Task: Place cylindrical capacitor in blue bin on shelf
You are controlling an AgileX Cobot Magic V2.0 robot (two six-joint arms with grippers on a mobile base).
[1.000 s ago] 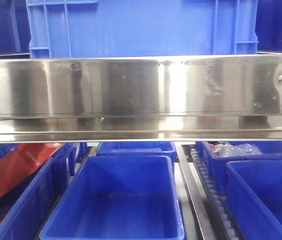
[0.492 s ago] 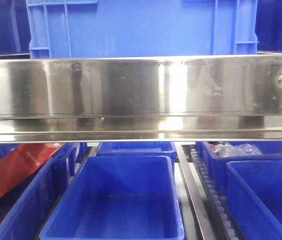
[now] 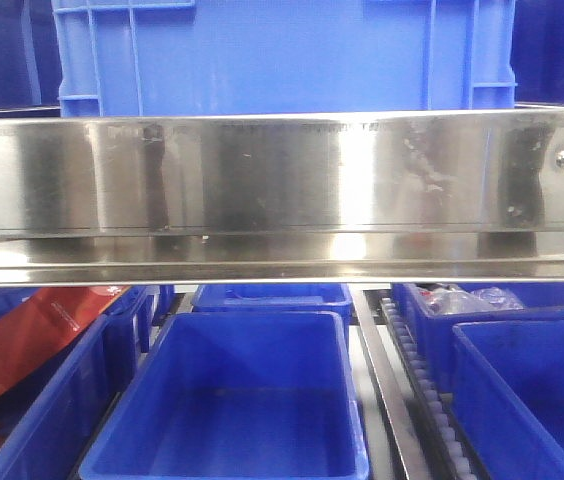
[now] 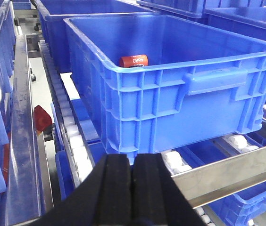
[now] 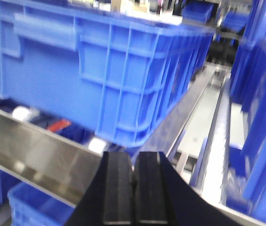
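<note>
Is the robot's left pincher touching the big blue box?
Apart. The left wrist view shows the left gripper shut, with rollers and rail between it and the blue bin.

Shelf (image 3: 282, 190): polished stainless steel, mirror-bright, front rail scuffed and smeared. Blue bin (image 4: 170, 84): moulded plastic, ribbed walls, semi-gloss. Cylindrical capacitor (image 4: 134, 60): glossy red sleeve with white print. Rollers (image 4: 71, 132): white, probably plastic. Left gripper (image 4: 132, 188) and right gripper (image 5: 133, 188): pads of matt black, rubber-like material.
</note>
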